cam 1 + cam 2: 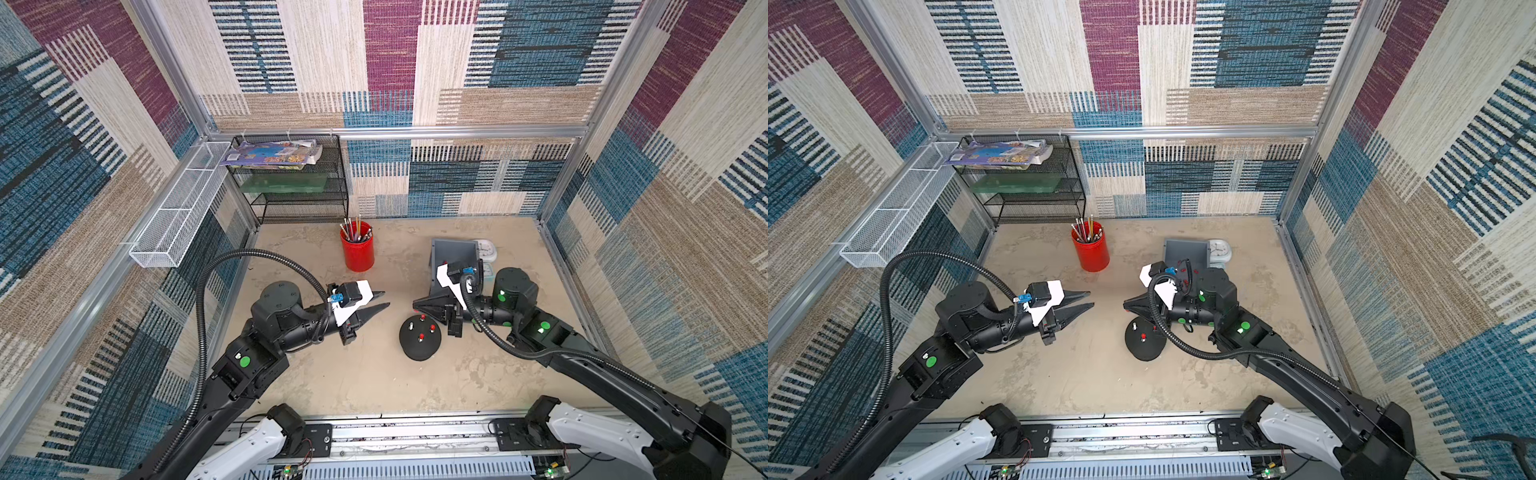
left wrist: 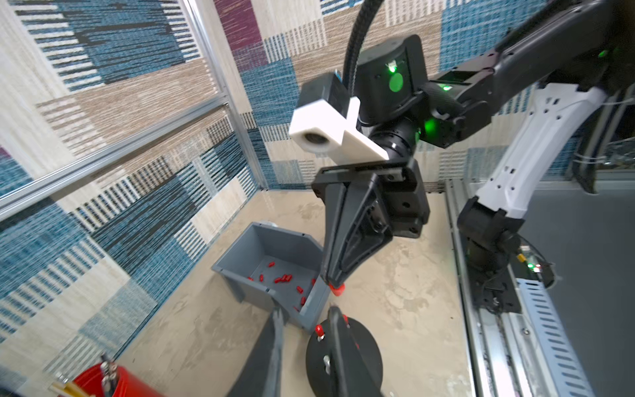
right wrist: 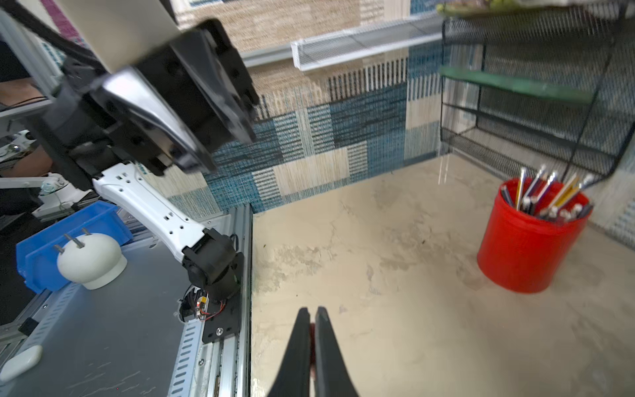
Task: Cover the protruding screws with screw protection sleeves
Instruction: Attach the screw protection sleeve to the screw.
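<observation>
The black dome [image 1: 419,347] sits mid-table with the protruding screws on top. Three carry red caps [image 1: 432,328] and one stud [image 1: 410,325] stands bare, also visible in the left wrist view [image 2: 326,361]. My right gripper [image 1: 414,307] hovers just behind the dome, shut on one of the screw protection sleeves [image 2: 337,291], which shows as red between the jaws [image 3: 312,311]. My left gripper [image 1: 384,300] is open and empty, left of the dome and apart from it [image 2: 305,318]. More sleeves [image 2: 283,278] lie in a grey bin [image 2: 237,254].
A red cup [image 1: 357,247] of pencils stands behind the dome, to the left. The grey bin [image 1: 455,249] and a small clock [image 1: 487,248] lie behind my right arm. A black mesh shelf [image 1: 291,195] fills the back left corner, with a white wire basket [image 1: 178,216] on the left wall.
</observation>
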